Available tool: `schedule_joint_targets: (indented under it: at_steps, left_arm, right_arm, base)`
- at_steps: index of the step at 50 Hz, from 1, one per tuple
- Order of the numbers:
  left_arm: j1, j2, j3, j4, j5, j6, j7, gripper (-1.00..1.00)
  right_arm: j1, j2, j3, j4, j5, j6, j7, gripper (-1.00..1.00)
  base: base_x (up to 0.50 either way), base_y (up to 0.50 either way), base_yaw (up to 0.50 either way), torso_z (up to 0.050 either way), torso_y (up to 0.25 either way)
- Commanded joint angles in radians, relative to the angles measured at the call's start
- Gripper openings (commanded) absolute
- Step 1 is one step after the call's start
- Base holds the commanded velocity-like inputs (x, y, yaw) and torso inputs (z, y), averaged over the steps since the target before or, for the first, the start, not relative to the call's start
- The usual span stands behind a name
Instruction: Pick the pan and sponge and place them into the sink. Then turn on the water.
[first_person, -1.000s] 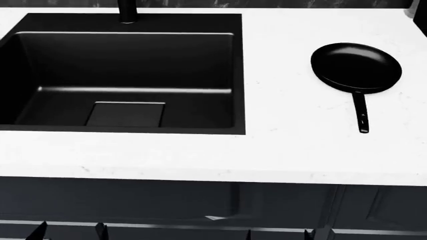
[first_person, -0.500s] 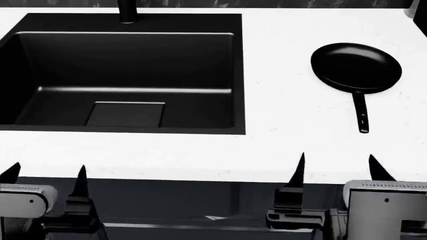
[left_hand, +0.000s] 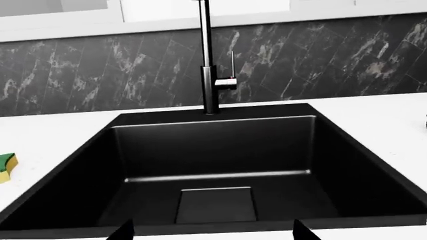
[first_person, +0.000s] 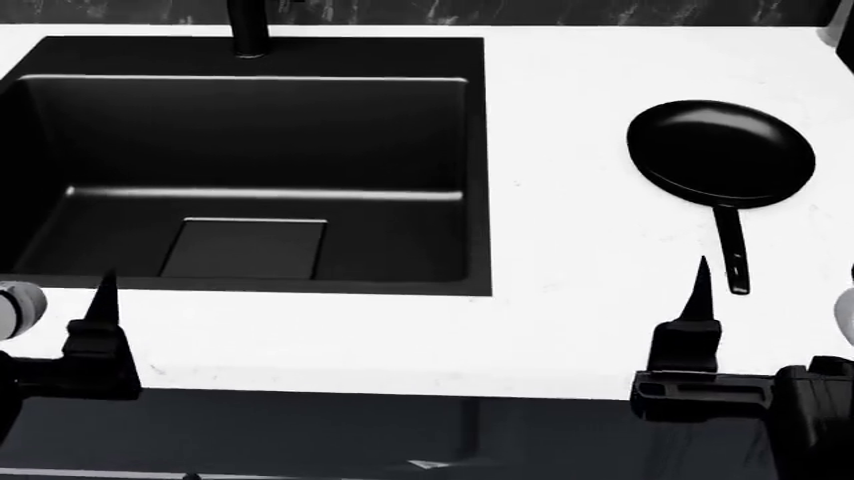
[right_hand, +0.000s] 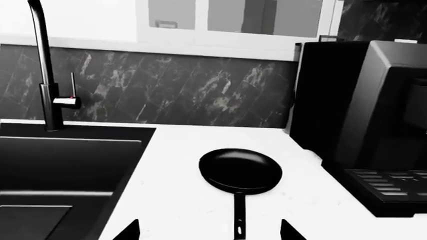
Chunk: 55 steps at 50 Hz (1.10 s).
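On the white counter (first_person: 574, 300): the round shallow black frying pan with a glossy inside and a long thin handle (first_person: 722, 153) lies to the right of the sink, handle pointing toward the robot; nothing touches it.
Sink: the large deep matte black rectangular basin (first_person: 80, 140) is set into the counter at the left, holding only its flat drain plate (first_person: 243, 248).
Sponge: a small green and yellow piece (left_hand: 6, 166) shows only at the edge of the left wrist view, on the counter beside the sink on the side away from the pan; the head view does not show it.
Right gripper (right_hand: 210, 231): empty, jaws spread wide, at the counter's near edge with the pan handle lined up between the fingertips.
Left gripper (left_hand: 212, 231): empty, jaws wide apart, in front of the sink's near rim.
Risk, pan: the handle is thin and glossy, so I judge a pinch near its end could let the heavy bowl swing down or twist out of the jaws.
Risk, sponge: it sits out of the head camera's view, so a reach could miss it or nudge it.
Risk, faucet: the tall dark faucet with a small side lever (left_hand: 210, 75) stands behind the basin; a carried pan could strike it.
Room: dark marbled tile backsplash (left_hand: 333, 65), a black appliance (right_hand: 373, 125) right of the pan.
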Motion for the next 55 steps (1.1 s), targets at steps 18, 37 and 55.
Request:
schedule_joint_targets:
  at_steps: [18, 37, 55]
  left_arm:
    - [-0.017, -0.027, -0.021, -0.002, -0.02, -0.031, -0.002, 1.0]
    - [-0.046, -0.059, -0.038, 0.003, -0.032, -0.055, 0.0, 1.0]
    - [-0.019, -0.062, -0.032, -0.019, -0.035, -0.033, 0.006, 1.0]
  right_arm:
    - [-0.046, 0.033, 0.091, -0.01, 0.041, 0.052, -0.009, 1.0]
    - [-0.007, 0.06, 0.096, -0.026, 0.075, 0.139, 0.016, 1.0]
    - [0.058, 0.056, 0.116, 0.106, 0.229, 0.424, 0.225, 1.0]
  base:
    - [0.47, -0.09, 0.0, 0.0, 0.0]
    - [0.44, -0.03, 0.0, 0.0, 0.001]
    - [0.03, 0.0, 0.0, 0.0, 0.0]
